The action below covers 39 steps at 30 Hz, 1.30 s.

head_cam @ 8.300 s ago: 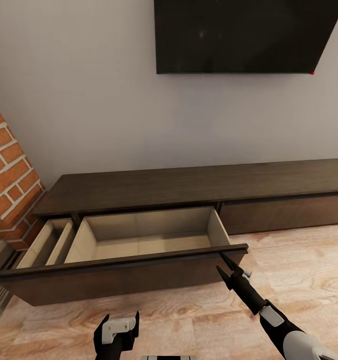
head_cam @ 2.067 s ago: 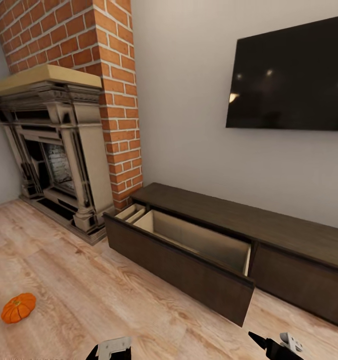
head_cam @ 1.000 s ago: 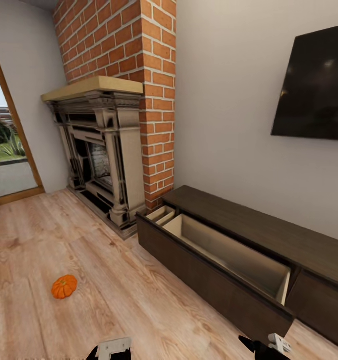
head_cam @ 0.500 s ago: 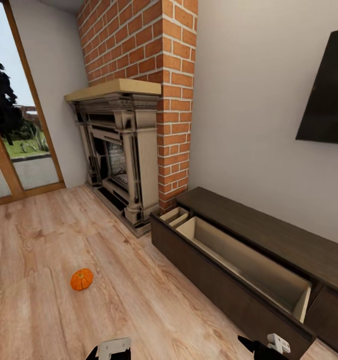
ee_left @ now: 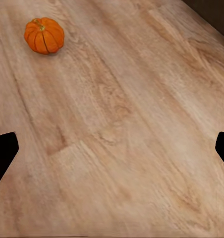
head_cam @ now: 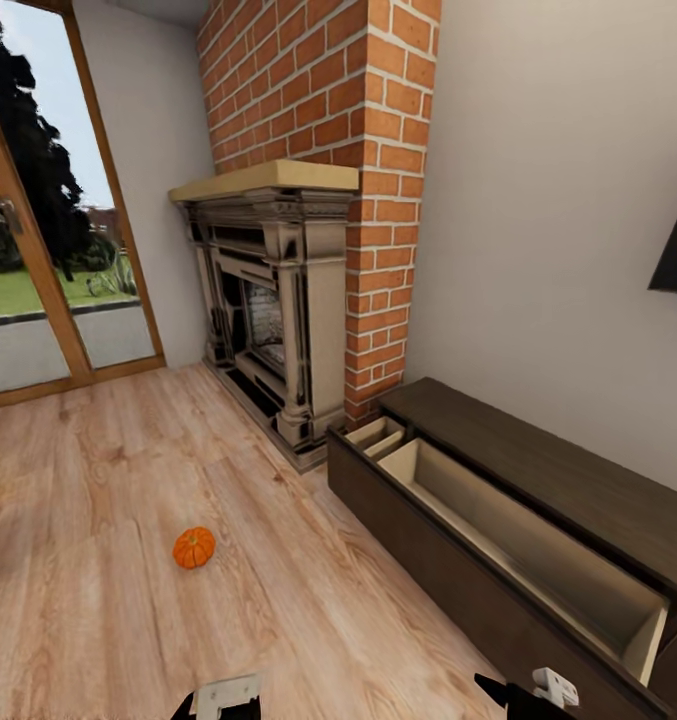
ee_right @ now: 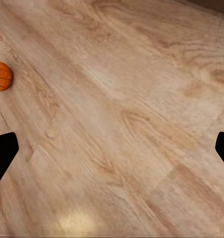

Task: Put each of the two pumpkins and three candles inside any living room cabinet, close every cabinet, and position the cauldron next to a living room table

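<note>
Both the left gripper [ee_left: 112, 148] and right gripper [ee_right: 112, 148] are seen spread wide and empty over bare floor [head_cam: 98, 620], a pumpkin [head_cam: 194, 547] lying lower left, the cabinet [head_cam: 538, 480] drawer open at right.

bright, even daylight render
light came from the glass door [head_cam: 38, 250]; soft shadows, faint floor [ee_right: 77, 220] glare, slightly soft wrist views.

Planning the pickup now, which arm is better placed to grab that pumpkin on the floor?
Probably left: the pumpkin lies on the left pincer's side, nearer than the right pincer. Both look open.
</note>
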### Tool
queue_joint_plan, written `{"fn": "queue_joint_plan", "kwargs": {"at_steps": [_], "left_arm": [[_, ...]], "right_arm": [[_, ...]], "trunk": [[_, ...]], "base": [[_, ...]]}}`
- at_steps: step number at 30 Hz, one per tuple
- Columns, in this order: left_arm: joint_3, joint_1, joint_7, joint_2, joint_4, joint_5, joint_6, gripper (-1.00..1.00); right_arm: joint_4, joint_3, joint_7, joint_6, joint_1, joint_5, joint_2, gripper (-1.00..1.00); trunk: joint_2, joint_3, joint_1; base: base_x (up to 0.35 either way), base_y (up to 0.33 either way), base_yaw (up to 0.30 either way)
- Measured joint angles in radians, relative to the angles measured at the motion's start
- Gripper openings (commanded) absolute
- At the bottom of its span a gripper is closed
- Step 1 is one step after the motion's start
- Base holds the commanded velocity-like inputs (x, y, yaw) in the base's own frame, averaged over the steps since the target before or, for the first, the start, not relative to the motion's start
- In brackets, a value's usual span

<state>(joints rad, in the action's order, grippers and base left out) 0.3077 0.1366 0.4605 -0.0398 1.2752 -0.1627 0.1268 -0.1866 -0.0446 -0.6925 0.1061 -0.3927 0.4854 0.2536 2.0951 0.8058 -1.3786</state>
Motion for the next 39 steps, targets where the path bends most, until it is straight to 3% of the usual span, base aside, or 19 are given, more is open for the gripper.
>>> {"fn": "queue_joint_plan", "kwargs": {"at_steps": [39], "left_arm": [[0.000, -0.001, 0.003, -0.001, -0.016, -0.001, 0.001, 1.00]], "right_arm": [[-0.001, 0.001, 0.000, -0.001, 0.000, 0.000, -0.005, 1.00]], "trunk": [[-0.273, -0.076, 0.150]], "base": [[0.000, 0.000, 0.193]]}}
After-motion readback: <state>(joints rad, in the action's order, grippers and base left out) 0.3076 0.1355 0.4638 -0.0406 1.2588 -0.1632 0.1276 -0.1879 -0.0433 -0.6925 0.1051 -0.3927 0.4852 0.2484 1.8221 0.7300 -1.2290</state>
